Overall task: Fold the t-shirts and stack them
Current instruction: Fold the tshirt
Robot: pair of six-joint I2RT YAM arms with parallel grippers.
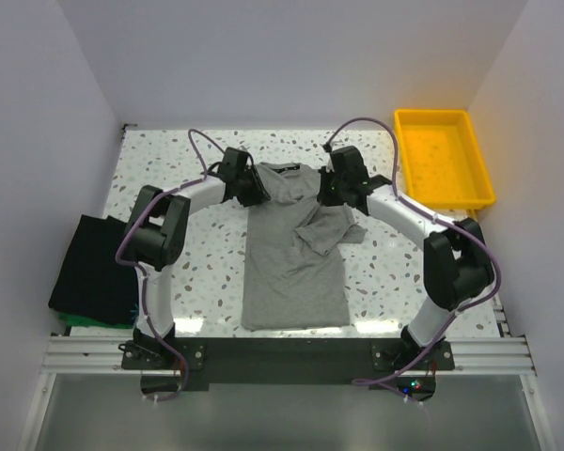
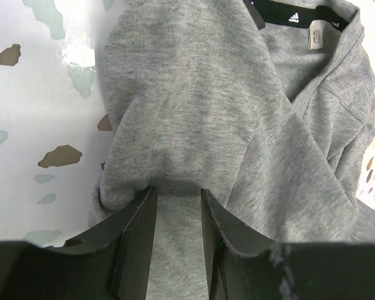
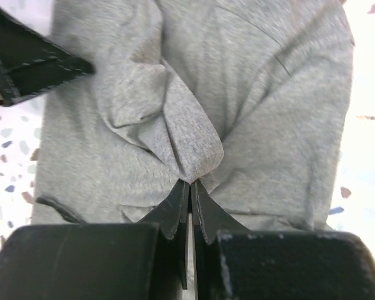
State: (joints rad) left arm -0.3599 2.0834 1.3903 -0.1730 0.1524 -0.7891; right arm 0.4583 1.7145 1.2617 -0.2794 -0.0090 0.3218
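Centre of the overhead frame, a grey t-shirt (image 1: 291,268) lies on the speckled table (image 1: 160,160), collar toward the top. At its upper-left shoulder the left gripper (image 2: 178,192) has its jaws partly apart over the cloth, with nothing gripped. At the upper-right shoulder the right gripper (image 3: 190,182) is pinched tight on a peak of fabric. A folded black t-shirt (image 1: 94,258) lies on a green one (image 1: 80,320) at the left edge, and a yellow tray (image 1: 401,160) stands at the upper right.

Both arms reach forward, elbows out. Left pincer (image 2: 177,194) is at the shirt (image 1: 291,272), not gripping it, jaws part open; right pincer (image 3: 190,184) pinches it, jaws together.
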